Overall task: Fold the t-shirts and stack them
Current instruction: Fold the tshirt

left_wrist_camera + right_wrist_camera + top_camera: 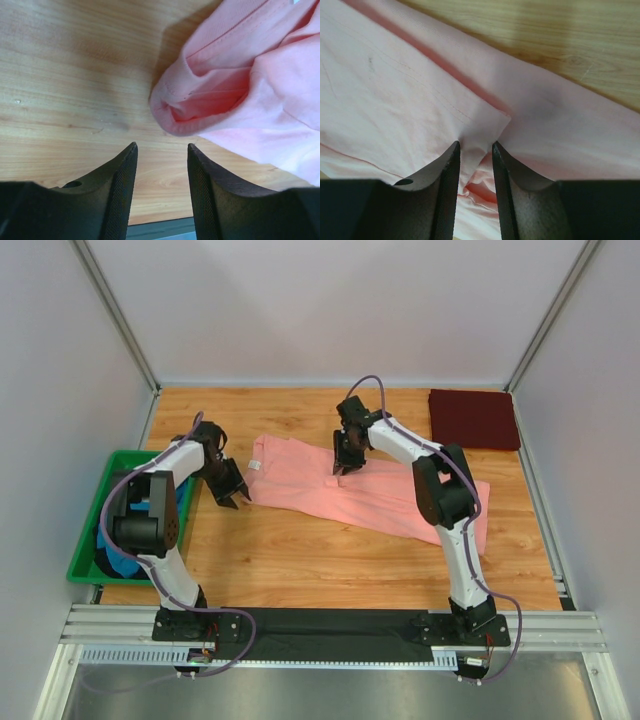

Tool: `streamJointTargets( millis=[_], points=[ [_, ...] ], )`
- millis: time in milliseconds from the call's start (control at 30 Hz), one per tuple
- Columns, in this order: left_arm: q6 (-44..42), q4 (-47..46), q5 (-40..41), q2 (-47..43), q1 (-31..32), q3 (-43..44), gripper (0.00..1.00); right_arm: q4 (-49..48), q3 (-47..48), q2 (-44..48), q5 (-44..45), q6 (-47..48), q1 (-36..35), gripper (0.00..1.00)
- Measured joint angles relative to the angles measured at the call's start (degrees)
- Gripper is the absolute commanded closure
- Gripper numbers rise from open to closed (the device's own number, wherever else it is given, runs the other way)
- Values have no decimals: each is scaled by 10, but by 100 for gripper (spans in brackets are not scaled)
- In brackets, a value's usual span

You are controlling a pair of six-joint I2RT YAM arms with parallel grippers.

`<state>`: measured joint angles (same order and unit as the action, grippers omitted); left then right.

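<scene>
A salmon-pink t-shirt [340, 490] lies across the middle of the wooden table as a long folded band, its white neck label at the left end. My left gripper [235, 498] hovers just off that left end, open and empty. In the left wrist view the shirt's rolled edge [200, 107] lies just beyond the left gripper [161, 146]. My right gripper [345, 468] stands on the shirt's middle. In its wrist view the right gripper [476, 144] has its jaws slightly apart, and a folded corner of pink cloth [485, 125] lies between the tips. A folded dark maroon t-shirt [473, 418] rests at the back right.
A green plastic bin [85, 540] stands at the table's left edge, with teal-blue cloth [120, 565] inside, partly hidden by the left arm. White walls enclose the table on three sides. The arms' bases sit on a black rail at the near edge.
</scene>
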<state>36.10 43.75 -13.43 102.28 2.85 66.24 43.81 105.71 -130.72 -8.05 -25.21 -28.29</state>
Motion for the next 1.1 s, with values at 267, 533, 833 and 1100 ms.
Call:
streamJointTargets(
  millis=[267,533,833,1100],
  points=[
    [13,-1,2,39,0,11,50,-28,-10,3,5,-29,3,67],
    [34,0,-7,50,0,21,70,-50,-34,15,33,-64,9,86],
    [48,5,-9,62,1,28,100,-94,-85,41,50,-121,21,100],
    [61,14,5,42,2,2,100,-111,-111,61,52,-154,21,100]
  ],
)
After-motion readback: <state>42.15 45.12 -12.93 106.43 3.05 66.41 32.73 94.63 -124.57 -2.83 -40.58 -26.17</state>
